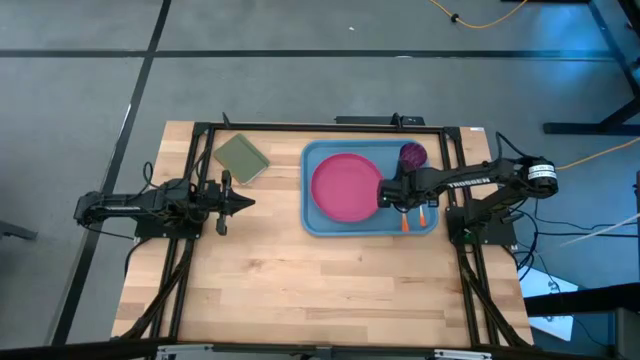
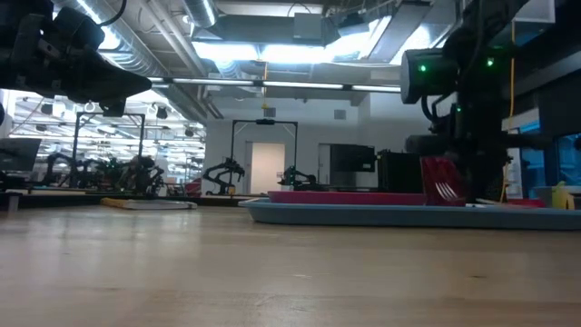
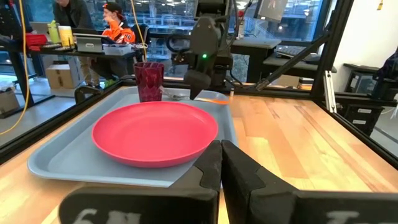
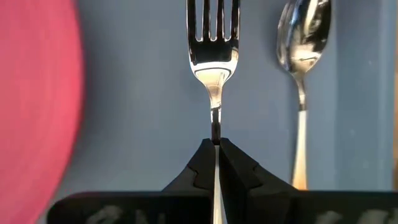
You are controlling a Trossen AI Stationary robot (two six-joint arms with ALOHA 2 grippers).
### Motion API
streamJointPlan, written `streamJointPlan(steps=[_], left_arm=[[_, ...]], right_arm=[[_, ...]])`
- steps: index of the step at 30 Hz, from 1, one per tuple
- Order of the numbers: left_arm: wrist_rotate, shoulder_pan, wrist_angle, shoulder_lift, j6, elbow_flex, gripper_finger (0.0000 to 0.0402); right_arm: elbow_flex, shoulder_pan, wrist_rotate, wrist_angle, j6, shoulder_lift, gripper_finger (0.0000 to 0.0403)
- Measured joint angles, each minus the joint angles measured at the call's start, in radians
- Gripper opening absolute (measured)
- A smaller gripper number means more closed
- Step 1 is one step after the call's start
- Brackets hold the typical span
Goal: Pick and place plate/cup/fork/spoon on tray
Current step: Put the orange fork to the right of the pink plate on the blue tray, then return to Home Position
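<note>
Right wrist view: the right gripper (image 4: 216, 146) pinches the fork (image 4: 214, 43) by its neck over the tray (image 4: 143, 81), the last piece going down.

Beside the gripper on one side lies the spoon (image 4: 303, 43), parallel to the fork; on the other side sits the plate (image 4: 34, 93), and the cup (image 1: 413, 154) stands just beyond on the tray's corner. Whether the fork already touches the tray floor cannot be told. The next move probably calls for lowering it flat and releasing without nudging the spoon. Off the tray's far side, the left gripper (image 3: 221, 163) waits with fingers pressed together, holding nothing.
</note>
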Motion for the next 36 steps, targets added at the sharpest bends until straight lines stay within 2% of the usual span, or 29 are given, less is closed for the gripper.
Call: streamJointPlan(steps=[13, 22, 36], left_arm=[[0.0, 0.0, 0.0, 0.0, 0.0, 0.0, 0.0], [0.0, 0.0, 0.0, 0.0, 0.0, 0.0, 0.0], [0.0, 0.0, 0.0, 0.0, 0.0, 0.0, 0.0]], right_arm=[[-0.094, -0.035, 0.03, 0.151, -0.03, 0.0, 0.0012], [-0.094, -0.035, 0.027, 0.147, -0.029, 0.0, 0.004], [-0.073, -0.035, 0.019, 0.118, -0.031, 0.0, 0.0044]])
